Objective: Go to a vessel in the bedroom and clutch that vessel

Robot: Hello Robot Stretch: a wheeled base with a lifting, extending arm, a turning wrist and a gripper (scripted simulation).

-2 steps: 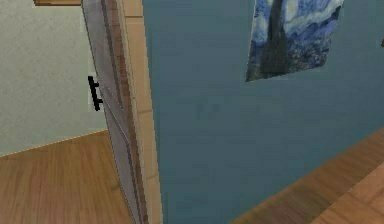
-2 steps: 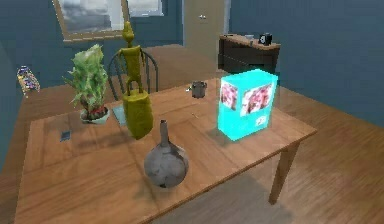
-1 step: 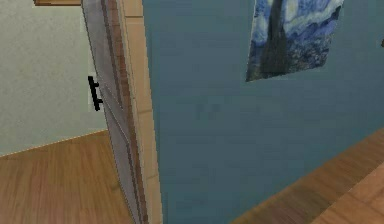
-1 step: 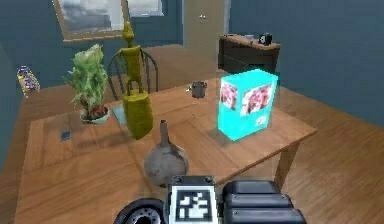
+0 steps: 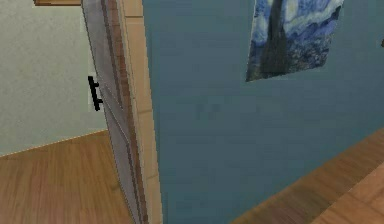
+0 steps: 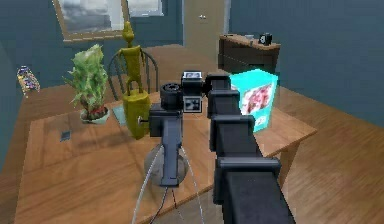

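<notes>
The vessel (image 6: 133, 98), as far as its shape tells, is the tall yellow piece with a slim neck and a broader body. It stands on the wooden table (image 6: 60, 170) in the arm side view, just left of the middle. A potted plant (image 6: 88, 80) with pale green leaves stands near it on its left. A bright cyan box (image 6: 255, 98) stands upright on the table's right part, well apart from the vessel. The dark arm (image 6: 240, 150) rises from the bottom edge across the table, with the two white squares (image 6: 192, 80) at its far end. The gripper (image 6: 160, 195) sits left of them, its dark body in front of the vessel's lower part and its thin fingers over the tabletop. How the fingers stand cannot be told, nor whether the gripper holds anything or touches the vessel. A wooden chair (image 6: 150, 65) stands behind the table, a window (image 6: 105, 15) is above it, and a dark dresser (image 6: 245, 50) stands against the far wall. In the forward view a teal wall (image 5: 220, 130) carries a blue swirling painting (image 5: 290, 35). A grey door (image 5: 105, 100) with a black handle (image 5: 94, 95) stands at the wall's left, over a wooden floor (image 5: 60, 180).
</notes>
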